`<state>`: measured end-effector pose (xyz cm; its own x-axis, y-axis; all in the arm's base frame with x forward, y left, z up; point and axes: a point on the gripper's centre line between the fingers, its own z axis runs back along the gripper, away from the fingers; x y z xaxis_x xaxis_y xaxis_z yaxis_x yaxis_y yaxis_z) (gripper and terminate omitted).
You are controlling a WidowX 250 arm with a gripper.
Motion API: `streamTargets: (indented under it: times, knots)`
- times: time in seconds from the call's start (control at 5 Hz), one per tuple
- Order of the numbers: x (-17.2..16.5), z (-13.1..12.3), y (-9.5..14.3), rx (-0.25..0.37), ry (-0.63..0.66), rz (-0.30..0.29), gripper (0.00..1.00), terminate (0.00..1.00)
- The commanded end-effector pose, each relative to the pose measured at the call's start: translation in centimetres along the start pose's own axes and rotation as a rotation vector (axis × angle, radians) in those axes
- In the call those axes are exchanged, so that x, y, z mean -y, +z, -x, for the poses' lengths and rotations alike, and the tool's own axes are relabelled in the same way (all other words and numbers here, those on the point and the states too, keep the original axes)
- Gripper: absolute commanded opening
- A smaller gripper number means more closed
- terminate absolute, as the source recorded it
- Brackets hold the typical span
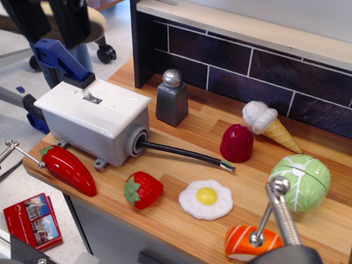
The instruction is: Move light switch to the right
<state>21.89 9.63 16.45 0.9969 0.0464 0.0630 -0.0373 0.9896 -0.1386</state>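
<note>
Because the gripper [52, 22] shows only as a dark bulk at the upper left edge of the view, I cannot tell whether its jaws are spread or pressed together. From it, the light switch [89, 95] lies toward about five o'clock, close below. That is the relation the coming move turns on: the arm must come down onto the lever, then push it across.

The lever is a small silvery metal toggle, standing in a slot in a smooth white rectangular cover plate [93, 106] that tops a grey box [91, 137]. The plate's long axis runs from roughly ten o'clock to four o'clock. Just behind the box, at its eleven o'clock, sits a blue clamp [58, 59].

At the box's seven o'clock lies a glossy red chilli pepper [69, 169], close against its base. A black cable [184, 153] leaves the box's round port toward four o'clock, its end bare on the striped wooden counter [187, 124].

Further right stand a grey salt shaker [171, 97] with a domed silver cap, a shiny strawberry [142, 190], a fried egg [206, 199], a dark red rounded piece [236, 143], an ice-cream cone [269, 125] and a green cabbage [300, 181]. All look like hard, smooth plastic toys, well clear of the lever.
</note>
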Motion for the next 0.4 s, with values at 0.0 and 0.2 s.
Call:
streamTargets:
  times: [0.0, 0.2]
  knots:
    - [-3.1, -0.7, -3.4, 0.012, -0.012, -0.073, 1.0, 0.0]
    - [-3.5, -1.0, -5.1, 0.002, -0.011, -0.095, 1.0, 0.0]
